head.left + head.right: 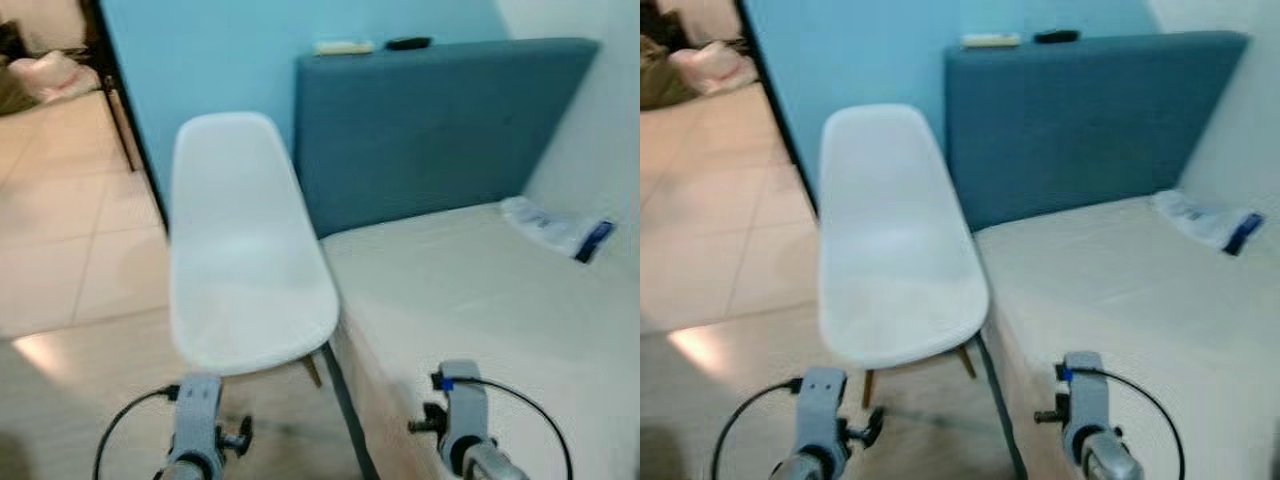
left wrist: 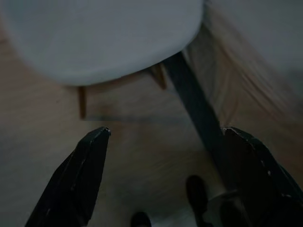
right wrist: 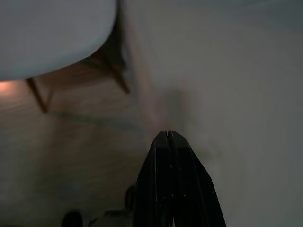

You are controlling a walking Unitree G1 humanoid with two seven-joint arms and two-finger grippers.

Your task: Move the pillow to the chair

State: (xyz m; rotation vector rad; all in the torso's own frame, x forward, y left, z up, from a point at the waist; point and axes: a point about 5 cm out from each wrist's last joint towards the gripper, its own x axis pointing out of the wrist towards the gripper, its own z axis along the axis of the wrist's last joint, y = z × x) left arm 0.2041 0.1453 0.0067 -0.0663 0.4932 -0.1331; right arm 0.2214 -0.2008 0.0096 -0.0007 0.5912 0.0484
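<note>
A white moulded chair [image 1: 245, 250] with wooden legs stands on the floor, its seat edge right against the bed [image 1: 480, 300]. Near the bed's far right corner, by the wall, lies a small white crumpled item with a dark blue end [image 1: 556, 227]; I cannot tell whether it is the pillow. My left arm [image 1: 198, 420] hangs low in front of the chair. Its gripper [image 2: 165, 130] is open above the floor, holding nothing. My right arm [image 1: 462, 415] is over the bed's near edge. Its gripper [image 3: 166, 133] is shut and holds nothing.
A blue padded headboard [image 1: 440, 120] rises behind the bed, with a pale flat item [image 1: 343, 47] and a dark one [image 1: 408, 43] on top. Beside it is a light blue wall [image 1: 200, 60]. Tiled floor [image 1: 60, 260] stretches left towards a doorway.
</note>
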